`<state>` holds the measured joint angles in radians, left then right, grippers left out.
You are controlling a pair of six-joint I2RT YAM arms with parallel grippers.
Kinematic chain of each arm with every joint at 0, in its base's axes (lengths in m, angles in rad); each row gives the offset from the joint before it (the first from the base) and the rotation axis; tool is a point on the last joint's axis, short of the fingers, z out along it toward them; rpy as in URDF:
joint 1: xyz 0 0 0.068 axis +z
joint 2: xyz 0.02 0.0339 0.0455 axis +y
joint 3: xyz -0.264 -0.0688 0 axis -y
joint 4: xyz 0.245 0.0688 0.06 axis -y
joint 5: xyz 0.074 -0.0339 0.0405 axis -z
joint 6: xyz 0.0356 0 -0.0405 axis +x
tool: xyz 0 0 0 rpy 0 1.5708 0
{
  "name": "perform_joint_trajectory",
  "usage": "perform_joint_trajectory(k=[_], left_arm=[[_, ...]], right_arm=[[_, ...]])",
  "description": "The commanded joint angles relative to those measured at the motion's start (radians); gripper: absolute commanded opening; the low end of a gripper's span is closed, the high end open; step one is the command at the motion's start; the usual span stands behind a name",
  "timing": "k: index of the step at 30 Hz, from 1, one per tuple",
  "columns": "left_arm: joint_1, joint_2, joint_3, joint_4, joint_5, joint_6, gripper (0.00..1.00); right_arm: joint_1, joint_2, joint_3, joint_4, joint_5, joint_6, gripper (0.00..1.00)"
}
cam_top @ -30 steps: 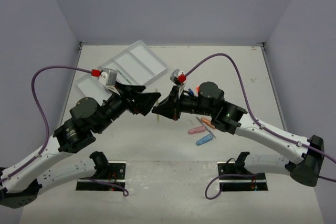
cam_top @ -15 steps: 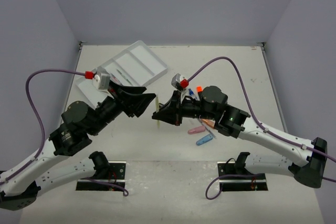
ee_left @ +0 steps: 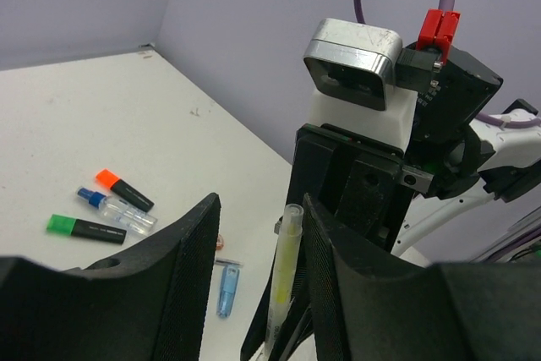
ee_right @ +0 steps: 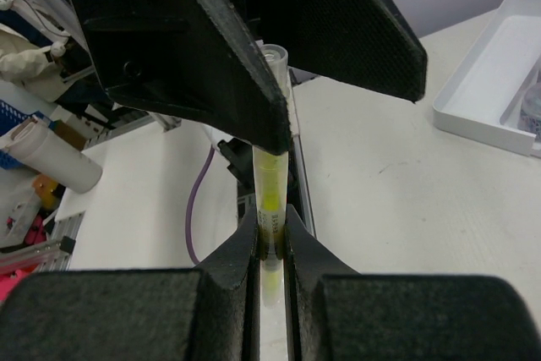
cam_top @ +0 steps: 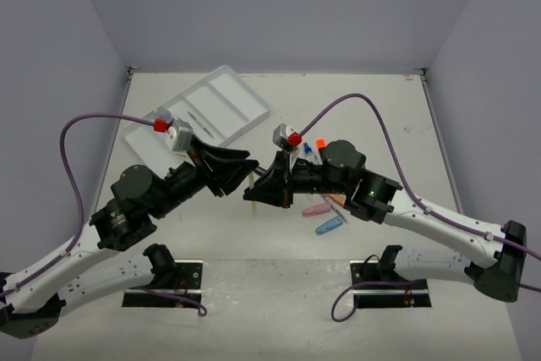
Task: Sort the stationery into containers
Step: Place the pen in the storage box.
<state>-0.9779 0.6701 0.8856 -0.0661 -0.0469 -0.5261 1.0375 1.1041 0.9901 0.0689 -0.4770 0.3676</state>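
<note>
A thin yellow pen [cam_top: 253, 193] stands upright above the table's middle, and my right gripper [ee_right: 270, 219] is shut on its lower part [ee_right: 270, 188]. My left gripper [ee_left: 259, 209] has come over the pen's top end [ee_left: 285, 281] from the left. Its jaws stand a little apart: the pen lies against the right-hand finger [ee_left: 325, 251], with a gap to the left-hand one. In the top view the two grippers [cam_top: 247, 166] [cam_top: 255, 188] meet nose to nose. The white compartment tray [cam_top: 243, 104] lies at the back left.
Loose stationery lies behind the right arm: an orange-capped highlighter [ee_left: 123, 191], a green-capped one [ee_left: 84, 228], a blue-capped clear bottle [ee_left: 116, 210], a blue oblong piece [cam_top: 330, 226] and a pink one [cam_top: 316, 209]. The tray's corner [ee_right: 507, 82] shows at the right.
My left gripper has swung in over the pen's top and its jaws have narrowed from wide apart. The right gripper has kept its grip on the pen and shifted slightly.
</note>
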Motion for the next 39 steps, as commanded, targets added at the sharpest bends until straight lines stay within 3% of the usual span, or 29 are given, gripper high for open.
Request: perform_joint_trajectory(k=[1,5,9,11,13,19,27,30,38,39], left_arm=[[-0.001,0.021,0.008,0.048,0.042,0.041,0.44],[-0.001,0.029,0.001,0.042,0.071,0.041,0.4],[-0.001,0.02,-0.012,0.029,0.075,0.036,0.26],[-0.001,0.014,-0.009,0.022,0.07,0.035,0.04],[-0.002,0.016,0.001,0.014,0.075,0.041,0.0],[-0.001,0.049,0.001,0.0,0.079,0.034,0.0],[-0.001,0.043,-0.142,0.084,0.071,0.017,0.0],[-0.001,0.048,-0.112,0.014,0.01,0.017,0.17],[-0.001,0.087,-0.083,0.006,-0.068,0.05,0.24],[-0.001,0.101,-0.08,0.006,-0.067,0.051,0.11]], right_arm=[[0.016,-0.002,0.017,0.048,-0.03,0.002,0.0],[0.016,-0.002,0.024,0.047,0.01,0.01,0.0],[0.015,-0.003,0.042,0.026,0.046,0.013,0.0],[0.015,0.001,0.047,0.01,0.059,0.012,0.0],[0.015,0.001,0.045,0.001,0.067,0.01,0.0],[0.016,-0.032,0.073,-0.017,0.169,0.017,0.0],[0.004,0.005,0.243,-0.104,0.288,-0.02,0.0],[0.004,0.028,0.226,-0.093,0.262,-0.028,0.0],[0.004,0.059,0.183,-0.057,0.21,-0.015,0.0],[0.004,0.059,0.188,-0.06,0.213,-0.015,0.0]])
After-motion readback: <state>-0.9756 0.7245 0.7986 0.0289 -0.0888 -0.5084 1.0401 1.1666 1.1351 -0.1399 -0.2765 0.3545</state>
